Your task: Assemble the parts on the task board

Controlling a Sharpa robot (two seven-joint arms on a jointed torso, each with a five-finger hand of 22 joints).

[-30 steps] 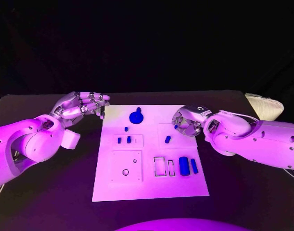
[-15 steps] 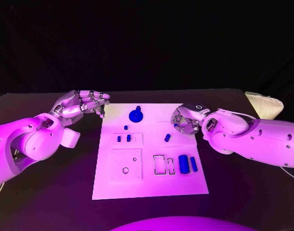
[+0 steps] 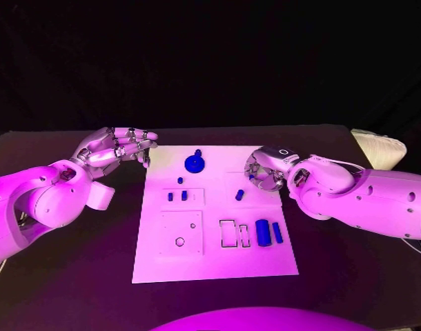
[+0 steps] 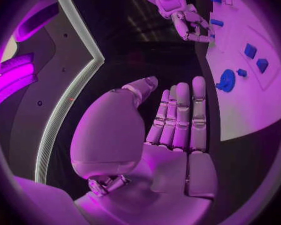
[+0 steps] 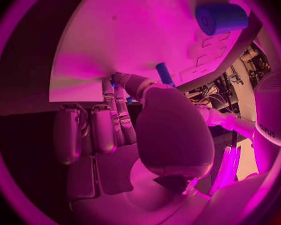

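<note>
The white task board (image 3: 215, 255) lies mid-table. On it are a round blue part with a knob (image 3: 194, 164), a small peg (image 3: 180, 181), two little blocks (image 3: 177, 197), a short rod (image 3: 239, 195), and a thick blue block (image 3: 262, 233) with a thin one (image 3: 277, 232) beside it. My right hand (image 3: 267, 172) hovers over the board's far right, fingers curled in against the thumb (image 5: 140, 85). Blue specks show between them, and a blue rod (image 5: 164, 74) rises just past the thumb. Whether that hand holds anything I cannot tell. My left hand (image 3: 121, 146) is beyond the board's far left corner, holding nothing.
Empty outlined recesses (image 3: 235, 234) lie left of the thick block, and a square recess with a small hole (image 3: 180, 241) sits near the board's left side. A pale object (image 3: 379, 148) rests at the table's far right. Black table surrounds the board.
The whole picture has shifted slightly, so the camera moved. Neither hand nor any part has visibly moved relative to the board.
</note>
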